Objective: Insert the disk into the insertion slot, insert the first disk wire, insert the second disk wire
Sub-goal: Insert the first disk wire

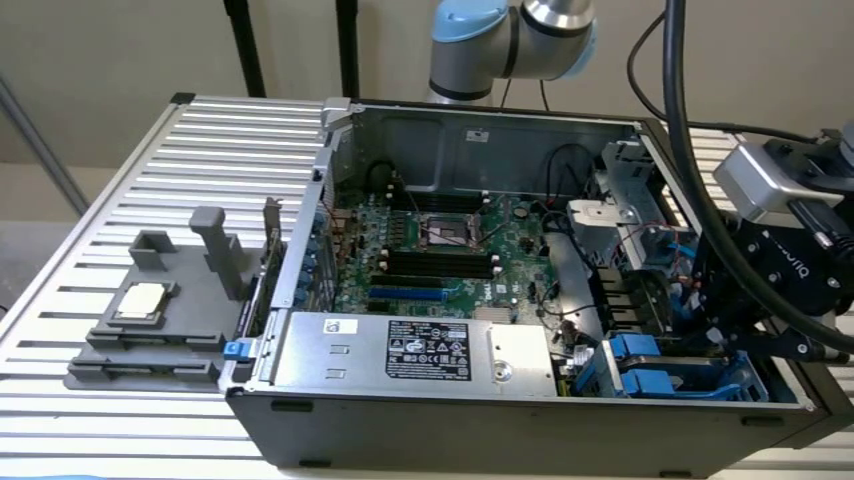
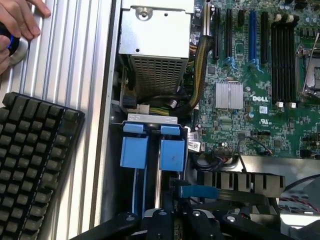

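The insertion slot (image 2: 150,119) (image 1: 667,375) is the grey sheet-metal bay at the case's corner, on the exterior view's right. Two blue carrier tabs (image 2: 134,151) (image 1: 638,350) stand side by side in it. I cannot make out the disk's grey metal or label between them. My gripper (image 2: 167,207) (image 1: 710,318) hangs right over this bay, beside the tabs, with its jaws shut. A blue flat disk wire (image 2: 198,192) with a black plug runs out sideways from the fingertips, and it looks pinched there. The plug's far end is hidden behind the fingers.
The silver power-supply box (image 1: 414,350) (image 2: 155,30) lies beside the bay, with a bundle of cables between them. The green motherboard (image 1: 454,250) fills the case floor. A black keyboard (image 2: 35,160) and a person's hand (image 2: 17,20) are on the ribbed table. A grey fixture (image 1: 147,320) sits at the exterior view's left.
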`<state>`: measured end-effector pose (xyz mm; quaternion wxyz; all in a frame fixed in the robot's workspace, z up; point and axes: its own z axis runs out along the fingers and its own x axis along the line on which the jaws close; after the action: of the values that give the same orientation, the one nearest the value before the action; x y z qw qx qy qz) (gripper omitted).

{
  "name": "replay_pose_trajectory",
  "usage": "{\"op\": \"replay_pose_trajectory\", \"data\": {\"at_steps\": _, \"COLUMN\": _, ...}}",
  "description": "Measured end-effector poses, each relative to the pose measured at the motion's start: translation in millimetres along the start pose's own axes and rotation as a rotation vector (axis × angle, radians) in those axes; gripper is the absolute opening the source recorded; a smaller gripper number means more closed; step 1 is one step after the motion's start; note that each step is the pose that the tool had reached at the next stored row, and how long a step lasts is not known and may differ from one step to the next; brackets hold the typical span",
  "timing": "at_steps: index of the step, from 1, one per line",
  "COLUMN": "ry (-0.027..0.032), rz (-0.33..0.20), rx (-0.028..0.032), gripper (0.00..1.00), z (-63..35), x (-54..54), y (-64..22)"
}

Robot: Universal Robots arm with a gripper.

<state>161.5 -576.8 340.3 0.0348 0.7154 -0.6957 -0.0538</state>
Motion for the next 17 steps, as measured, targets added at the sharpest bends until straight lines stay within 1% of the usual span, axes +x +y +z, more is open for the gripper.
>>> {"op": "replay_pose_trajectory", "data": {"at_steps": 8, "ry": 0.0039, "rz": 0.025, "rx": -0.0063, "gripper": 0.16, "z": 0.6, "x": -0.1, "y": -1.6}}
{"op": "replay_pose_trajectory", "data": {"at_steps": 13, "ry": 0.0073, "rz": 0.030, "rx": -0.0089, "gripper": 0.16, "z": 1.2, "x": -0.2, "y": -1.9}}
{"op": "replay_pose_trajectory", "data": {"at_steps": 17, "ry": 0.0096, "rz": 0.032, "rx": -0.0092, "gripper": 0.16, "z": 1.5, "x": -1.3, "y": -2.4}}
